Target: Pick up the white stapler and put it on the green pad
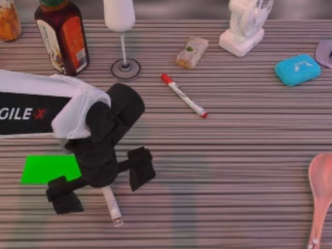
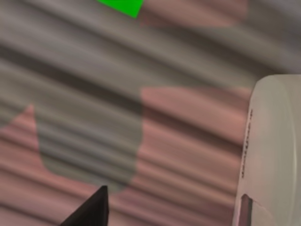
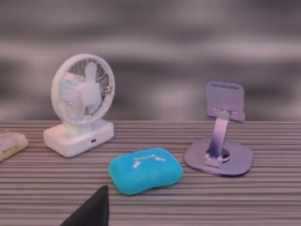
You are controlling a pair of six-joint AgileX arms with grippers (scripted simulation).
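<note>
Left gripper (image 1: 101,179) hangs over the near-left part of the table, fingers spread wide: one dark finger toward the green pad (image 1: 49,168), the other on the far side of the wrist, nothing pinched between them. The white stapler (image 1: 112,205) lies flat on the striped table (image 1: 233,155) directly under the gripper, its upper end hidden by the wrist, its grey metal tip pointing to the near edge. In the left wrist view the stapler (image 2: 275,150) fills one side close up, with a corner of the pad (image 2: 123,6) farther off. Pad and stapler sit near each other but apart. Judgement on handling: a slim, rigid bar, probably light, with a smooth casing that could slip or pivot if caught near one end. Best hold looks to be across the narrow width at mid-length, clear of the metal tip, so it stays level in the lift. The fingers' line appears to cross the bar's long axis, which suits that. Right arm is out of the top view, parked; I cannot tell its fingers' state.
</note>
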